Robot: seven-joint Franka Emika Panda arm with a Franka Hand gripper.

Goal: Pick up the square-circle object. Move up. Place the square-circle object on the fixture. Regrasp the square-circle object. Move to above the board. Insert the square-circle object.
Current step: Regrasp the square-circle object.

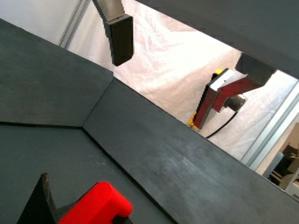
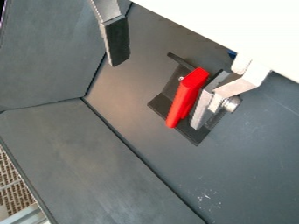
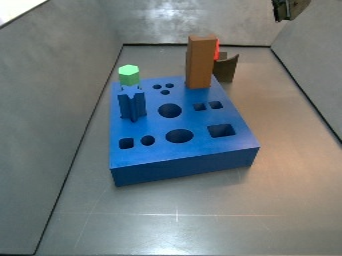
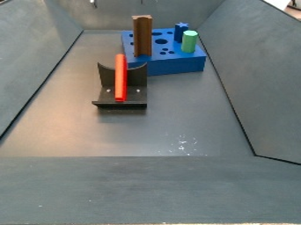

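Observation:
The red square-circle object [image 4: 119,77] leans upright on the fixture [image 4: 129,90], a dark L-shaped bracket on a base plate. It also shows in both wrist views [image 2: 186,99] [image 1: 98,206]. In a side view only a red sliver [image 3: 218,54] shows behind the brown post [image 3: 202,62]. My gripper [image 2: 163,79] is open and empty, above the fixture, with the red object below and well clear of both fingers [image 2: 219,94]. In a side view the gripper [image 3: 283,8] is high at the frame's upper corner. The blue board [image 3: 181,140] stands beside the fixture.
A green hexagonal-topped peg [image 3: 128,73] and a dark blue peg [image 3: 131,103] stand in the board. Grey walls slope up around the floor [image 4: 165,123]. White sheeting [image 1: 176,61] hangs beyond the enclosure.

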